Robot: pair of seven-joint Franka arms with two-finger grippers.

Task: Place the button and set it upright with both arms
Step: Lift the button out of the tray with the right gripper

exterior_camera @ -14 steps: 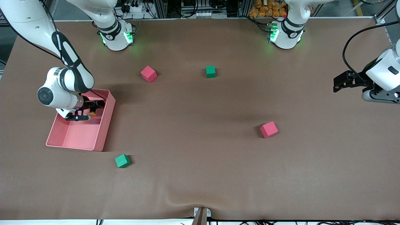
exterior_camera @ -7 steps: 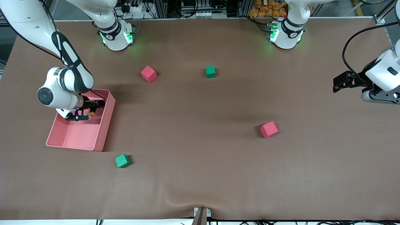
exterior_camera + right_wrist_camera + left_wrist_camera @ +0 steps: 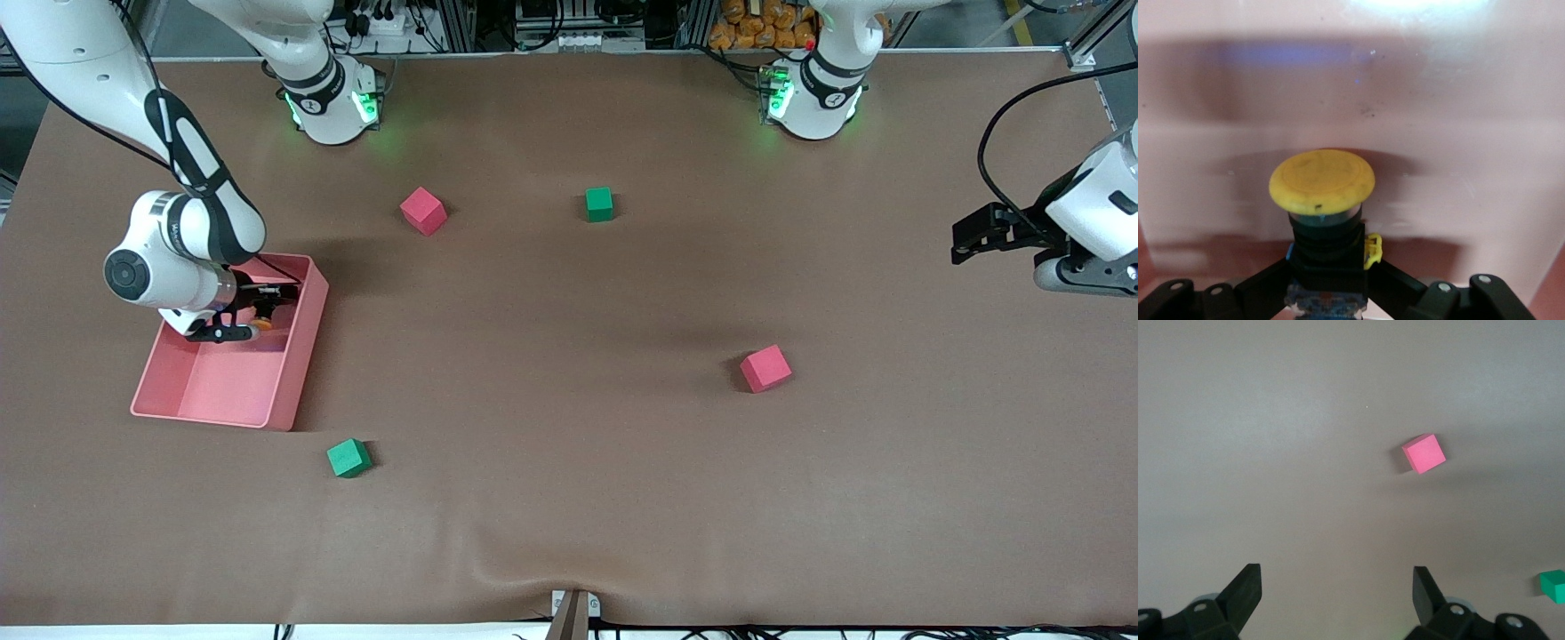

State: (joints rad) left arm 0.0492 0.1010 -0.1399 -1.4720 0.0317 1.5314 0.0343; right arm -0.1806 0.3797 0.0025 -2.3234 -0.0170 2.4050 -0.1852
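Observation:
The button (image 3: pixel 1323 200) has a round orange-yellow cap on a black blocky body. My right gripper (image 3: pixel 1328 280) is shut on its body, inside the pink bin (image 3: pixel 293 356) at the right arm's end of the table. In the front view only a bit of the orange cap (image 3: pixel 261 324) shows under my right gripper (image 3: pixel 258 313). My left gripper (image 3: pixel 965 240) is open and empty, up in the air over the table's edge at the left arm's end. In the left wrist view its fingers (image 3: pixel 1245 590) stand wide apart over bare mat.
Two red cubes (image 3: pixel 422 210) (image 3: pixel 765 368) and two green cubes (image 3: pixel 599 204) (image 3: pixel 348 458) lie scattered on the brown mat. The left wrist view shows one red cube (image 3: pixel 1425 453) and one green cube (image 3: pixel 1553 585).
The right gripper stays in the bin with the button, almost still. The left gripper has stayed where it was.

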